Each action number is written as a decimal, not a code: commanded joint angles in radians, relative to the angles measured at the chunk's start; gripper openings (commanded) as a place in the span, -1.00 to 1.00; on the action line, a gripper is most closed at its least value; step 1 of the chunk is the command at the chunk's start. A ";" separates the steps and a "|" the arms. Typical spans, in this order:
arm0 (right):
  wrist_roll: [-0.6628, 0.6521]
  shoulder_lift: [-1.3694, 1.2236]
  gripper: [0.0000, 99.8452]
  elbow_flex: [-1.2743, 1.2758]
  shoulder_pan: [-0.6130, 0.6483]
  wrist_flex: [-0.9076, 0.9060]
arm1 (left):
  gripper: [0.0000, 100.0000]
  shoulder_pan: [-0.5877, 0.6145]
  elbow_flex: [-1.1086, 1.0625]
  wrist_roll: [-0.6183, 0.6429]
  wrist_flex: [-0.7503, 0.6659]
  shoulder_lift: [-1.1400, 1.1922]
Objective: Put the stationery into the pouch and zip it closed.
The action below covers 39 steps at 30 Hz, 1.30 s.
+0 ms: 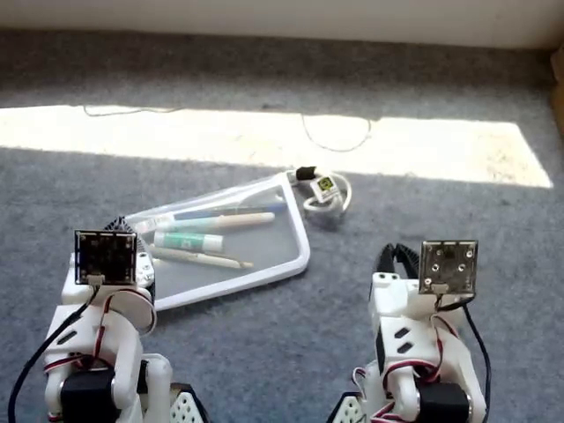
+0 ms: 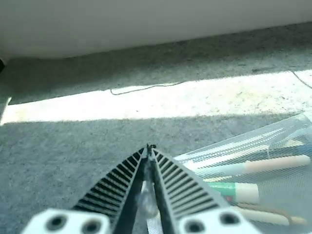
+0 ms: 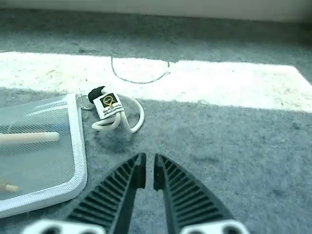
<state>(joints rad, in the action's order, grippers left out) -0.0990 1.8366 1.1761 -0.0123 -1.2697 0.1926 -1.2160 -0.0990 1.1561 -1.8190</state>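
1. From above: pens (image 1: 225, 218) and glue stick (image 1: 188, 241) already inside the mesh pouch (image 1: 302, 242), flat on the carpet (image 1: 370, 291) in front of the left arm (image 1: 106, 326). Loading judged done, so zipping is the step in hand. Cannot tell whether the zip is already drawn. White strap (image 1: 328, 192) lying just off the pouch's far right corner. Left arm bent over the pouch's near left corner; right arm (image 1: 423, 352) folded back, well apart from the pouch.
2. From the left wrist: left claw (image 2: 148, 148) closed and raised over the carpet, with nothing between the jaws, the pouch off to the side.
3. From the right wrist: right claw (image 3: 149, 168) all but closed, holding nothing, raised above the carpet, near the strap but apart. Next move likely calls for drawing both arms back, leaving the pouch and strap where they are.
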 commanded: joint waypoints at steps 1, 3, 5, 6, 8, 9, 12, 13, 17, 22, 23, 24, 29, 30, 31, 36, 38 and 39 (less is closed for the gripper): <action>0.014 0.001 -0.94 0.127 0.010 0.097 | -0.98 0.004 -0.027 0.074 0.021 -0.008; 0.014 0.001 -0.94 0.189 0.010 0.130 | -0.98 0.004 -0.068 0.074 0.020 -0.008; 0.014 0.001 -0.94 0.231 0.010 0.142 | -0.98 0.002 -0.111 0.075 0.003 -0.008; 0.014 0.001 -0.94 0.246 0.010 0.142 | -0.98 0.002 -0.136 0.075 -0.006 -0.008; 0.014 0.001 -0.94 0.274 0.010 0.142 | -0.98 0.002 -0.183 0.075 -0.023 -0.008; 0.014 0.001 -0.94 0.283 0.010 0.142 | -0.98 0.002 -0.206 0.075 -0.029 -0.008; 0.015 0.001 -0.94 0.335 0.010 0.142 | -0.98 0.002 -0.266 0.075 -0.048 -0.008; 0.017 0.001 -0.94 0.357 0.010 0.142 | -0.98 0.002 -0.285 0.075 -0.054 -0.008; 0.075 0.001 -0.94 0.421 0.010 0.142 | -0.98 0.002 -0.354 0.072 -0.066 -0.008; 0.080 0.001 -0.94 0.492 0.010 0.142 | -0.98 0.002 -0.406 0.072 -0.066 -0.008; 0.080 0.001 -0.94 0.504 0.010 0.142 | -0.98 0.002 -0.410 0.071 -0.066 -0.008; 0.080 0.001 -0.94 0.516 0.010 0.142 | -0.98 0.002 -0.417 0.071 -0.066 -0.008; 0.083 0.001 -0.94 0.538 0.010 0.142 | -0.98 -0.013 -0.466 0.071 -0.066 -0.008; 0.083 0.001 -0.94 0.539 0.010 0.142 | -0.98 -0.024 -0.479 0.071 -0.066 -0.008; 0.083 0.001 -0.94 0.542 0.010 0.142 | -0.98 -0.036 -0.479 0.071 -0.063 -0.007; 0.080 -0.001 -0.94 0.624 0.004 0.136 | -0.99 -0.059 -0.479 0.071 -0.058 -0.005; 0.078 -0.001 -0.94 0.628 0.004 0.133 | -0.99 -0.056 -0.479 0.071 -0.057 -0.005; 0.078 -0.001 -0.94 0.628 0.004 0.133 | -0.98 -0.054 -0.479 0.068 -0.038 -0.005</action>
<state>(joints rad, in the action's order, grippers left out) -0.0269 1.8259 1.6686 -0.0123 -1.1577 0.1557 -1.6732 -0.0315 1.1116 -1.8113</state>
